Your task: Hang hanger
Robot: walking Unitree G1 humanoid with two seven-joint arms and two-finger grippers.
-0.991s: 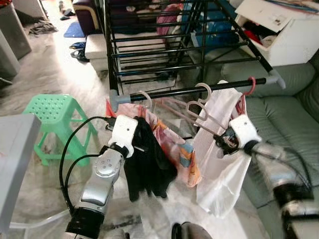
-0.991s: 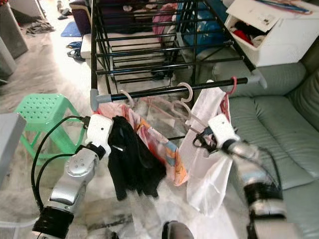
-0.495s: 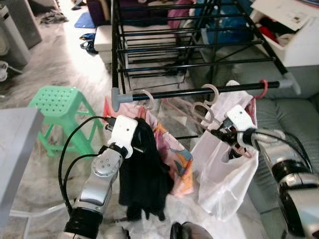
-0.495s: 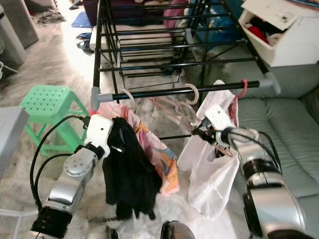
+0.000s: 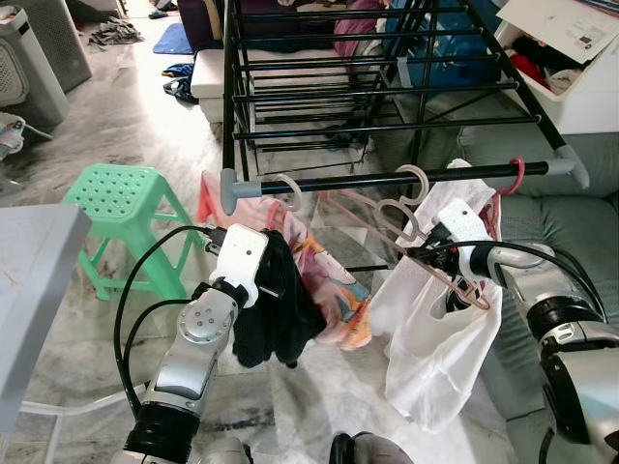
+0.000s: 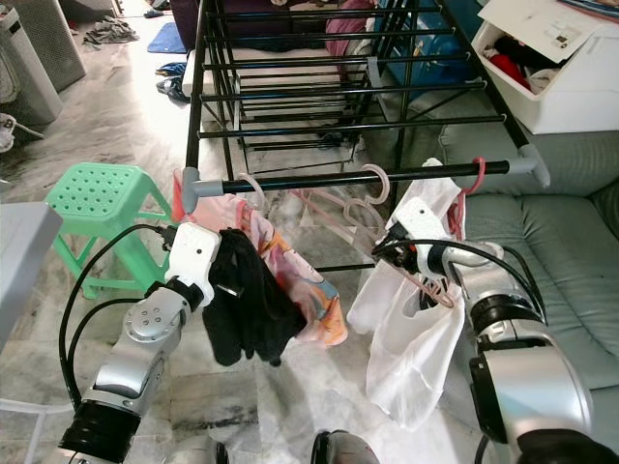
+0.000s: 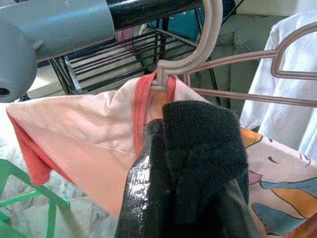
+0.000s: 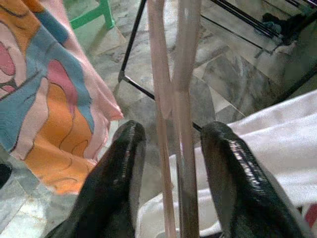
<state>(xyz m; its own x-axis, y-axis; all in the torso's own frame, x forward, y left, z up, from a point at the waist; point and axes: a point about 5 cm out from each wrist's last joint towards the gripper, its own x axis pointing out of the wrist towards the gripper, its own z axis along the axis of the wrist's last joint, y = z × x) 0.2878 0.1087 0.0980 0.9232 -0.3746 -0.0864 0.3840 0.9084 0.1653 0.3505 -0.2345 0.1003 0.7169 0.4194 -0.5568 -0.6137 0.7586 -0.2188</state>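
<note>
A black drying-rack rail crosses in front of me. My left gripper is just below the rail's left end. It is shut on a black garment that drapes over its fingers, beside a patterned pink garment on a hooked hanger. My right gripper is open around an empty pink hanger, both bars between its fingers. The tilted hanger's hook is over the rail. A white garment hangs behind on a red hanger.
The rack's tiers rise behind the rail. A green stool stands at the left, with a grey tabletop in front of it. A green sofa lies close on the right, below a white box.
The right gripper carried the pink hanger left. The black garment, which hung long, is now bunched higher. The camera has also shifted.
</note>
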